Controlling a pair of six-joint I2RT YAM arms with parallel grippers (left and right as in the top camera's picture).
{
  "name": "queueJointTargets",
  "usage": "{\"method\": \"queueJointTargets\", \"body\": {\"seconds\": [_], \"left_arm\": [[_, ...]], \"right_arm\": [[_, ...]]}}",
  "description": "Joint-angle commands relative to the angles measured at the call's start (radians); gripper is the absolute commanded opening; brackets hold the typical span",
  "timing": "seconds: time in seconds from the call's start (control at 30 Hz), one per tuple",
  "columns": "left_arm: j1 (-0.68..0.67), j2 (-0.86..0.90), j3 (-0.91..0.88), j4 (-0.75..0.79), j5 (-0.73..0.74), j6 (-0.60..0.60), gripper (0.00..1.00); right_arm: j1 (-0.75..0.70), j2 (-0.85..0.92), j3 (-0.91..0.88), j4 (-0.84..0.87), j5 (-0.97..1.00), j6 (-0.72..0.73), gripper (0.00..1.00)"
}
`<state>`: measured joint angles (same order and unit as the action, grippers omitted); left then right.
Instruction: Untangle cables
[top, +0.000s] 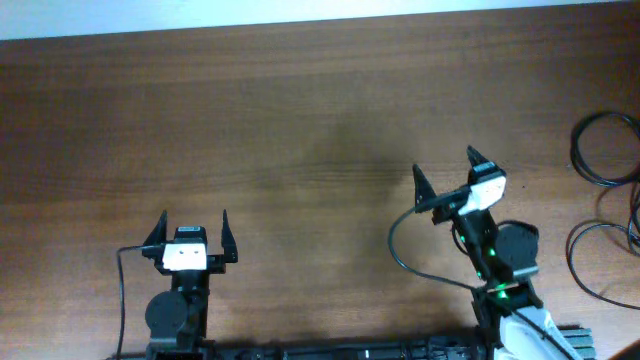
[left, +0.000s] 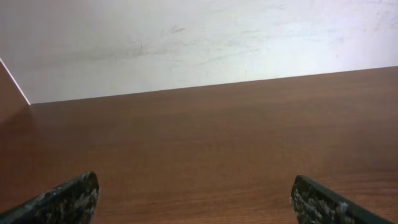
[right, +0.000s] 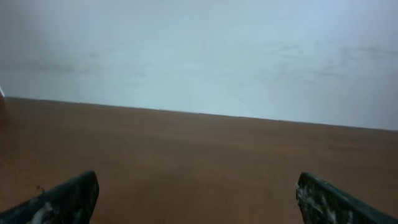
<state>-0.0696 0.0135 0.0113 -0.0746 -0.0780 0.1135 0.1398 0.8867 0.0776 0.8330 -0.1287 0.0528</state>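
Observation:
The cables lie at the far right edge of the table in the overhead view: one thin black loop (top: 604, 148) near the upper right and another loop (top: 600, 258) below it, partly cut off by the frame. My left gripper (top: 191, 228) is open and empty near the front left. My right gripper (top: 444, 171) is open and empty at centre right, angled toward the back, well left of the cables. Both wrist views show only bare wood between open fingertips, left (left: 196, 198) and right (right: 198, 198); no cable shows there.
The brown wooden table (top: 280, 120) ends at a white wall along the back edge (top: 300, 25). A thicker black wire (top: 400, 250) arcs from the right arm's base. Another wire (top: 122, 290) runs beside the left arm's base.

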Motion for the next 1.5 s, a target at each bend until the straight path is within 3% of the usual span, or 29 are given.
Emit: {"method": "queueJointTargets", "body": {"seconds": [0.0, 0.27, 0.47, 0.63, 1.47], "left_arm": [[0.008, -0.008, -0.002, -0.006, 0.007, 0.015, 0.99], [0.008, -0.008, -0.002, -0.006, 0.007, 0.015, 0.99], [0.008, -0.008, -0.002, -0.006, 0.007, 0.015, 0.99], [0.008, -0.008, -0.002, -0.006, 0.007, 0.016, 0.99], [0.008, -0.008, -0.002, -0.006, 0.007, 0.015, 0.99]], "right_arm": [[-0.025, -0.101, -0.072, 0.010, 0.009, 0.016, 0.99], [-0.132, -0.416, -0.072, -0.376, 0.011, 0.006, 0.99], [-0.135, -0.687, -0.072, -0.723, 0.089, 0.008, 0.99], [-0.135, -0.843, -0.072, -0.906, 0.093, 0.008, 0.99], [-0.134, -0.883, -0.072, -0.909, 0.085, 0.008, 0.99]]}}
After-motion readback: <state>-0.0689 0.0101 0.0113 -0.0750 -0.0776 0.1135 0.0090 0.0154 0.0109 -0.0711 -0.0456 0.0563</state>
